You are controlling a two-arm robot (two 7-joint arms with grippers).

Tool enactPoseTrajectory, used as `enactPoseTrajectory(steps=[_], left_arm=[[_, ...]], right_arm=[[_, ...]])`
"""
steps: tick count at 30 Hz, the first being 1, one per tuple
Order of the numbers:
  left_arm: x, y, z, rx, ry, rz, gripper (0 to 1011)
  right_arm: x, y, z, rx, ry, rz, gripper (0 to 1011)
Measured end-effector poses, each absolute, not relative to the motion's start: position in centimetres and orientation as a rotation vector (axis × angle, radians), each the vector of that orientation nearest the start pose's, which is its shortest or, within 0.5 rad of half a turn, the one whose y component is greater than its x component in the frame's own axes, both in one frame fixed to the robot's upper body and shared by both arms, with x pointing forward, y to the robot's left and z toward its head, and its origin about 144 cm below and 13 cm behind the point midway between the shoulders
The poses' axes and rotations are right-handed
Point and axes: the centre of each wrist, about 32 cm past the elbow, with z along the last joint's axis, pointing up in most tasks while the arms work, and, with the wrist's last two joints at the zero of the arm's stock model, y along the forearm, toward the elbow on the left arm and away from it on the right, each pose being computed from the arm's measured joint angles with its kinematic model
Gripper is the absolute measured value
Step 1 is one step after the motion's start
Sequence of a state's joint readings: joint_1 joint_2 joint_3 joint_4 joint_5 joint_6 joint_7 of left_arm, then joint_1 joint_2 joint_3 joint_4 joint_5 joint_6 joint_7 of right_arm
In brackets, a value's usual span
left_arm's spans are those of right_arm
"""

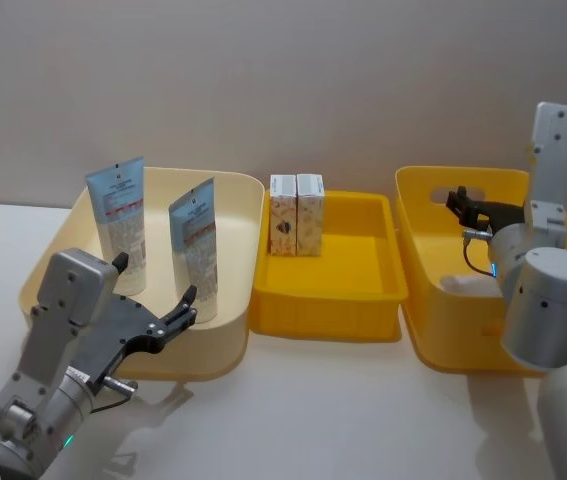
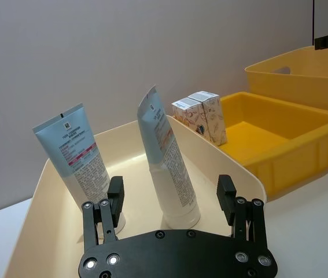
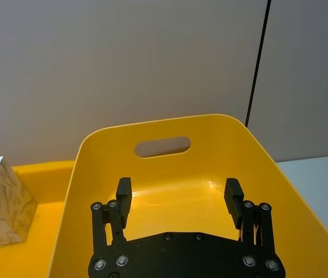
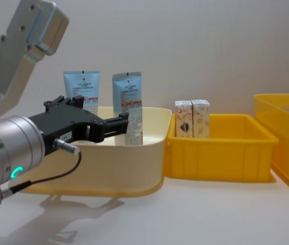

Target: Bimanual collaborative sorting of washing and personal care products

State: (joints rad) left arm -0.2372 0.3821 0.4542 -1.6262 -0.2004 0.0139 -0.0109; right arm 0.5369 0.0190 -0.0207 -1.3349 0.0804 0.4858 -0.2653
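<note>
Head view: your left gripper (image 1: 155,280), jaws parted and empty, faces two tubes (image 1: 195,250) upright in the cream bin (image 1: 218,345). Cartons (image 1: 296,215) stand in the middle bin (image 1: 328,318). Right gripper (image 1: 460,212), jaws parted, hangs over the right bin (image 1: 433,340).

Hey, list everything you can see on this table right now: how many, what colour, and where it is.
table: one, white, under everything
cream bin: one, cream, on the robot's left
middle tray: one, yellow, shallow, centre
deep bin: one, yellow, handle slot, on the right
squeeze tubes: two, light blue with a red band, standing upright in the cream bin
cartons: two, white with orange print, side by side at the middle tray's back left corner
left gripper: one, black, jaws open, at the cream bin's near side, pointing at the tubes
right gripper: one, black, jaws open, over the deep bin
</note>
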Motion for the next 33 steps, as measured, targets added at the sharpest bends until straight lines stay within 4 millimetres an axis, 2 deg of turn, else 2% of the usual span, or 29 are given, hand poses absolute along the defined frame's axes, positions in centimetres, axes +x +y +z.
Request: enactPoseTrajectory(steps=[2,12,21,33], left_arm=[[49.2,19.8,120.4,0.061,-0.268,1.124,1003],[49.2,19.8,120.4,0.061,-0.268,1.124,1002],[49.2,19.8,120.4,0.061,-0.268,1.124,1003],[49.2,19.8,120.4,0.061,-0.268,1.124,1003]], right_arm=[[59.6,-22.8,127.7,-0.144,0.177,-1.798,1001],[59.6,-23.0,127.7,-0.147,0.182,-1.808,1001],[58.8,-23.5,128.9,-0.071,0.139,-1.805,1001],[57.1,-26.6,131.5,0.079,0.082,-1.755,1001]])
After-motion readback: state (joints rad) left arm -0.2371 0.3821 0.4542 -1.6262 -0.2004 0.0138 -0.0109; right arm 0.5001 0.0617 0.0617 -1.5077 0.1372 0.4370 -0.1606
